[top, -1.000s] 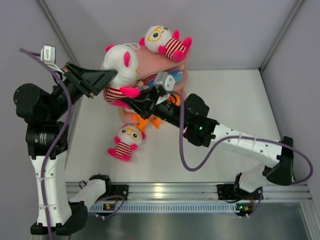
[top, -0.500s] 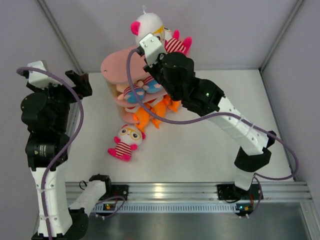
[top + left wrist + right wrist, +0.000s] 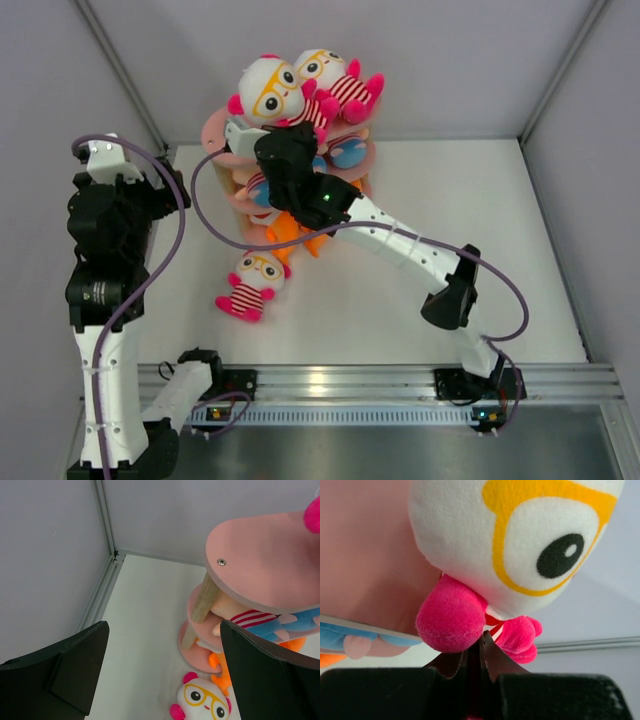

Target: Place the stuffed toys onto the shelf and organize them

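- The pink three-tier shelf [image 3: 214, 130] stands at the back of the white table [image 3: 450, 200], towards the left. Its long oval boards are stacked on light wooden supports.
- The right arm reaches across and over the shelf. A second ago it was higher up. It has since swung a toy down over the top board.
- The left arm has pulled back to the left wall. The left gripper [image 3: 165, 675] has let go, and its jaws are now spread wide and empty. A second ago it was pressed to that same toy.
- The carried toy [image 3: 268, 92], white-headed with yellow glasses, now sits on the top tier.
- A second glasses toy [image 3: 328, 72] lies just beside it on that tier.
- The right gripper [image 3: 480, 647] is clenched tight, its tips meeting under the carried toy's pink limbs. It appears to be pinching the toy still.
- Plush boys in blue [image 3: 347, 153] fill the middle tier, and orange toys [image 3: 290, 232] sit at the bottom.
- One small glasses toy [image 3: 255, 278] lies on the table in front of the shelf, not yet shelved.
- The handover looks finished, so releasing the carried toy seems the next step.
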Robot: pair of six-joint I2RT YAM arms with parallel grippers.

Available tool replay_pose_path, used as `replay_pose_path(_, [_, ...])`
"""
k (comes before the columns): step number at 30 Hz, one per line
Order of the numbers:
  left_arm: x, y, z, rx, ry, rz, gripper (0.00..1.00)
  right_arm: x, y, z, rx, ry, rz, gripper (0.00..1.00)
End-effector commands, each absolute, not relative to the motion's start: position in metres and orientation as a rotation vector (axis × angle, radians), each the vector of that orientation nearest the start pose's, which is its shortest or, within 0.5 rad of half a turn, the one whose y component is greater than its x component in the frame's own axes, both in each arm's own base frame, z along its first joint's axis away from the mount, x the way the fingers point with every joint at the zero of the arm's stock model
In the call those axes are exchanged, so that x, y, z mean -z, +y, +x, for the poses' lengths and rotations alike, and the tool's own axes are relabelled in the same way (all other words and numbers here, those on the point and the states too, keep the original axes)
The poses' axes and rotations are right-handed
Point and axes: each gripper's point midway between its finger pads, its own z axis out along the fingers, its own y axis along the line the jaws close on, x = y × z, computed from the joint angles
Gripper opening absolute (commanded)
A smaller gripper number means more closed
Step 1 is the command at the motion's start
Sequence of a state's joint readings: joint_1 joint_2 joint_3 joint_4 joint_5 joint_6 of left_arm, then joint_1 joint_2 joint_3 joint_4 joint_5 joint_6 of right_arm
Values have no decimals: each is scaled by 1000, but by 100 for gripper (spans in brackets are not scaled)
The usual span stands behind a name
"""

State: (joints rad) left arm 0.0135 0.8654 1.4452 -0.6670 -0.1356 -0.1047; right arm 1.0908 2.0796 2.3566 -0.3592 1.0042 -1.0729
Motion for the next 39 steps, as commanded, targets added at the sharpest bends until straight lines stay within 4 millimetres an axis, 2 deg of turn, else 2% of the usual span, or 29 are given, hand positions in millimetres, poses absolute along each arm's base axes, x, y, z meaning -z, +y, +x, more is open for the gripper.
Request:
replay_pose_path(1, [-447,29,259,-80,1602,-194,98,-470,354,378,831,1357,-857,2])
replay_pose_path(5, [-447,29,259,-87,1604,-189,98,-458,362,383,803,1366,-885,15])
replay_pose_path(8, [-447,27,259,-71,1603,-183,98,-445,369,386,792,1375,-908,21])
replay_pose_path(11, [-447,24,260,-55,1604,-175,98,-438,374,386,757,1387,-918,34])
replay_pose_path(17, [-446,16,262,-11,1610,-149,98,-452,370,369,630,1418,-847,55])
replay_pose_path(19, [-446,14,262,-3,1611,-148,98,-454,374,363,543,1424,-838,60])
replay_pose_path(21, [-444,12,263,9,1617,-142,98,-458,381,347,405,1429,-853,64])
replay_pose_path(22, [-445,10,263,16,1616,-133,98,-470,378,338,341,1423,-836,65])
replay_pose_path(23, [-445,9,264,21,1616,-129,98,-467,384,333,272,1421,-861,67])
replay_pose_path(24, [-445,8,266,24,1621,-123,98,-469,385,329,207,1431,-829,68])
replay_pose_path(25, [-444,8,267,23,1625,-119,98,-484,377,322,150,1415,-798,69])
replay_pose_path(27, [-444,8,271,24,1631,-118,98,-486,386,311,15,1405,-801,71])
replay_pose_path(28, [-444,7,272,29,1633,-114,98,-502,378,301,-59,1382,-785,72])
replay_pose_path(29, [-446,6,272,35,1630,-110,98,-501,391,290,-166,1350,-829,73])
replay_pose_path(30, [-446,3,272,50,1631,-99,98,-507,392,281,-255,1344,-800,73])
replay_pose_path(31, [-445,4,271,49,1632,-100,98,-531,376,267,-334,1300,-759,73])
replay_pose_path(32, [-444,4,271,50,1634,-101,98,-520,383,261,-398,1298,-782,73])
replay_pose_path(33, [-443,4,271,49,1634,-103,98,-538,377,258,-498,1270,-678,73])
replay_pose_path(34, [-442,-2,271,75,1640,-79,98,-558,351,258,-546,1241,-589,73])
replay_pose_path(35, [-441,-2,270,81,1642,-80,98,-547,350,263,-586,1264,-565,69])
replay_pose_path(36, [-439,-3,270,84,1646,-80,98,-553,342,270,-671,1272,-463,66])
replay_pose_path(37, [-439,-4,270,95,1648,-77,98,-554,319,290,-667,1290,-381,62])
replay_pose_path(38, [-438,-6,270,102,1650,-75,98,-547,317,301,-679,1314,-357,54])
replay_pose_path(39, [-438,-7,269,111,1649,-72,98,-542,310,320,-673,1338,-312,51])
